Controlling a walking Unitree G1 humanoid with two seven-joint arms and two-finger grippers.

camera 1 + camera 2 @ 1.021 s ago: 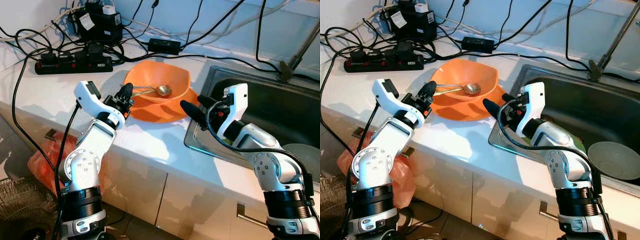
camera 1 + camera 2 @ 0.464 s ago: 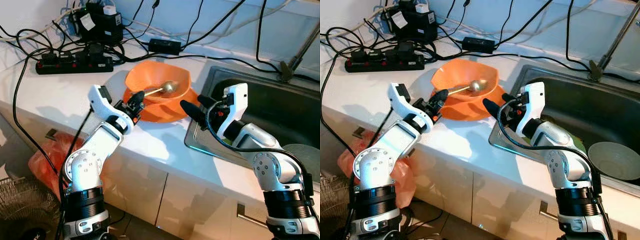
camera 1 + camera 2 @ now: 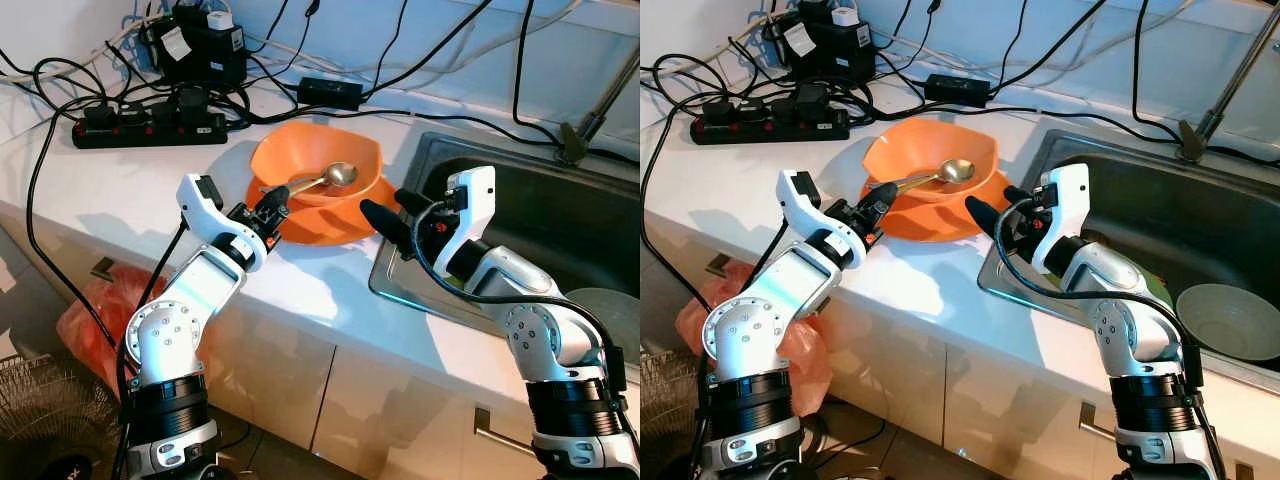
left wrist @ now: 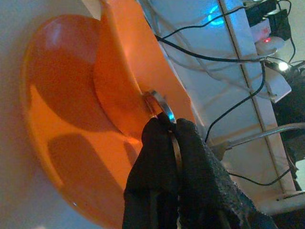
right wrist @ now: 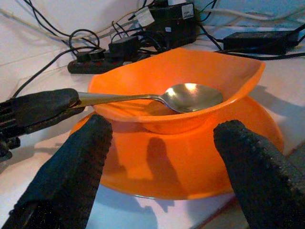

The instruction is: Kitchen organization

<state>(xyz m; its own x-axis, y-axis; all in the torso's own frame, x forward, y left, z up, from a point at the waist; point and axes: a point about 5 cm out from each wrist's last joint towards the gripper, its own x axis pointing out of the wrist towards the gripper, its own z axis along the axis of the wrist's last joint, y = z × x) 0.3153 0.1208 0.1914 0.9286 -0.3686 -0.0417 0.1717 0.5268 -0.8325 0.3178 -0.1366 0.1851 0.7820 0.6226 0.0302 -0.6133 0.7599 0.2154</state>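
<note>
Left eye view, left gripper (image 3: 272,207) fingers clamped on spoon (image 3: 322,180) handle at bowl's (image 3: 318,178) 8 o'clock, right gripper (image 3: 388,217) fingers spread wide, holding nothing, at 4 o'clock.

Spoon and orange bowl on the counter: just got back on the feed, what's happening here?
The left gripper is shut on the handle of the metal spoon, holding its head above the orange bowl. The bowl sits on an orange plate on the white counter, beside the sink. The right gripper hovers open by the plate's sink-side edge, holding nothing. A pale bowl lies in the sink.
</note>
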